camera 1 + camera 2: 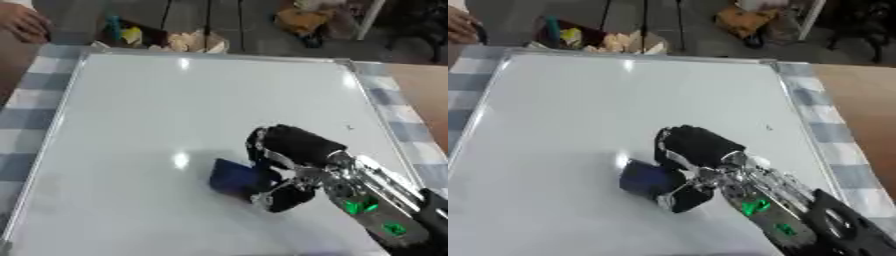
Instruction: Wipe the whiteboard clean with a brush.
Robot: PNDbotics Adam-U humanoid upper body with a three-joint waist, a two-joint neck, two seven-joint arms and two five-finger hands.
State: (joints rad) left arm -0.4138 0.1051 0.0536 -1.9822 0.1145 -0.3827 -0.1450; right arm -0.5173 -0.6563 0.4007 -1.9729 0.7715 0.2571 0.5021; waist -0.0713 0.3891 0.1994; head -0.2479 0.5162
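The fingers (pixel 289 142) of the right hand (pixel 293 165) are curled round the dark blue brush (pixel 234 177), with the thumb side below it, so the brush is pinched between them and pressed flat on the whiteboard (pixel 175 115). The brush lies a little right of centre in the lower half of the frame, jutting out of the hand toward the left.

From the hand the wrist and silver forearm (pixel 372 200), with small green lights, run down to the lower right corner, so the arm reaches in diagonally and the hand lies low over the board, knuckles up.

As for progress, the board looks almost wholly clean: I can make out no writing, only glare spots and one tiny dark speck (pixel 349 127) toward the right edge, above the hand. Judging by that, most of the wiping seems done, with perhaps that speck left.

The board rests on a checked cloth (pixel 26 107) over the desk. The left hand does not show.
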